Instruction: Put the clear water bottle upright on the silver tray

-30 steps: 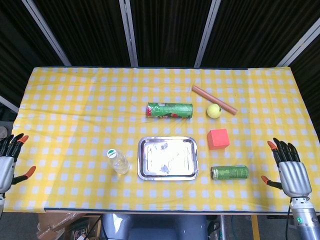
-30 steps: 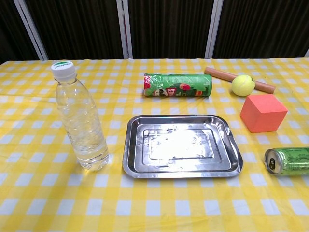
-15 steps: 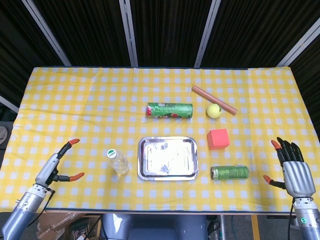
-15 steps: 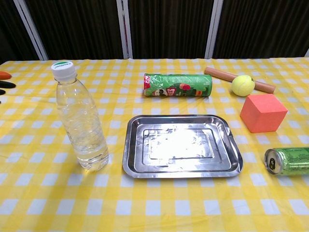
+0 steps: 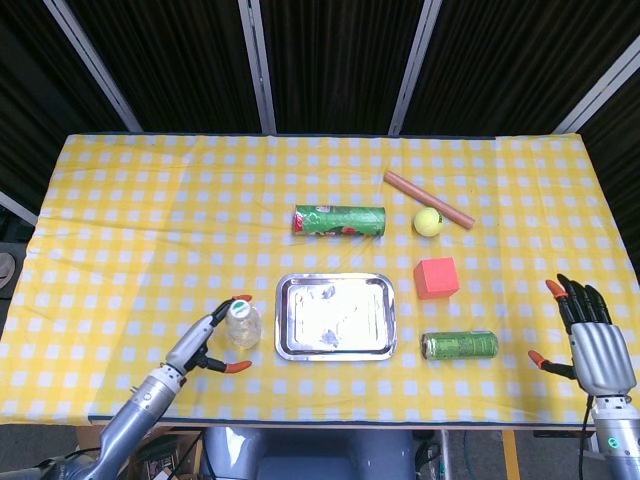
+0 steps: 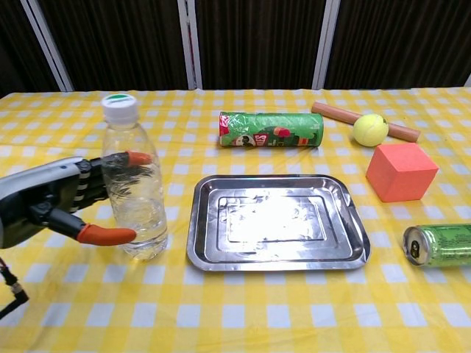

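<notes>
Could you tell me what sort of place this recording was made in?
Probably a robot test bench, not a home: a table in a yellow checked cloth, dark curtains behind, and unrelated props laid out, such as a tray, a tennis ball and a red block.

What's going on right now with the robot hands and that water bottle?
Left robot hand cupped around the bottle, grip not confirmed. Right robot hand open, idle at table edge. Bottle upright beside the tray, not on it. Tray bare.

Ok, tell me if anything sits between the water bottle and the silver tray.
Nothing visible does. The water bottle stands upright just left of the silver tray, with only bare cloth between them; the left hand is around it.
</notes>
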You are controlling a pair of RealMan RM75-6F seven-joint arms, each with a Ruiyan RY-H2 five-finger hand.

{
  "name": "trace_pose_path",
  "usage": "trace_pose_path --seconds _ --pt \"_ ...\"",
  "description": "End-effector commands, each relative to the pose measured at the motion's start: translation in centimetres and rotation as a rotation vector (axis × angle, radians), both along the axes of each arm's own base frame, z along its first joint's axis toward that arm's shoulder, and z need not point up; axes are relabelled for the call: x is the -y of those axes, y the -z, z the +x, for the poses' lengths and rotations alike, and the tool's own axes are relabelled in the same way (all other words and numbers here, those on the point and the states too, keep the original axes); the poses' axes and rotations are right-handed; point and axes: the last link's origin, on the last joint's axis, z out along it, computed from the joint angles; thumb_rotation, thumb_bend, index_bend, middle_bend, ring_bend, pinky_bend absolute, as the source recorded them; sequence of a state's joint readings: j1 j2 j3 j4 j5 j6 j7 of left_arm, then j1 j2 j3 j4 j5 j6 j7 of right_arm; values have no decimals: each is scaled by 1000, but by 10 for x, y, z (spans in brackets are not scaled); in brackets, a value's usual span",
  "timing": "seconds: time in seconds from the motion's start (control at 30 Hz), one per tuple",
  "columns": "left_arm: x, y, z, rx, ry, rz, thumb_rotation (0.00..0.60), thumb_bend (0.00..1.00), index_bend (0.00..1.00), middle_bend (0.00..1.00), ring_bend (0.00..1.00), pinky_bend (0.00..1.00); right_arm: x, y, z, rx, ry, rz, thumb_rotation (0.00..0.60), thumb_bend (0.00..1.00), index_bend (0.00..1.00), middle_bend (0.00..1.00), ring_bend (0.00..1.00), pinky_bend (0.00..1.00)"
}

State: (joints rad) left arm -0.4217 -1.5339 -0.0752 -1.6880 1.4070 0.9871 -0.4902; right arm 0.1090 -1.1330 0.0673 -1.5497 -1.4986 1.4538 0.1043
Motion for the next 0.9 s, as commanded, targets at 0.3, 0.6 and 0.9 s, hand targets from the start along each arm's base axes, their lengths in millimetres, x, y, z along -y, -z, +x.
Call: trace_pose_path --seconds 0.3,0.6,0.9 --pt "-6 28 17 -2 -2 81 600 345 297 292 0 0 -2 -5 -1 27 -1 6 600 49 10 0 0 0" --pt "-9 30 16 1 -58 147 600 481 554 553 52 24 -2 -7 -1 35 -5 -4 600 50 9 0 0 0" --pt "-9 7 15 56 -101 169 600 485 603 595 88 36 -1 -6 -1 31 -4 2 600 49 9 0 0 0"
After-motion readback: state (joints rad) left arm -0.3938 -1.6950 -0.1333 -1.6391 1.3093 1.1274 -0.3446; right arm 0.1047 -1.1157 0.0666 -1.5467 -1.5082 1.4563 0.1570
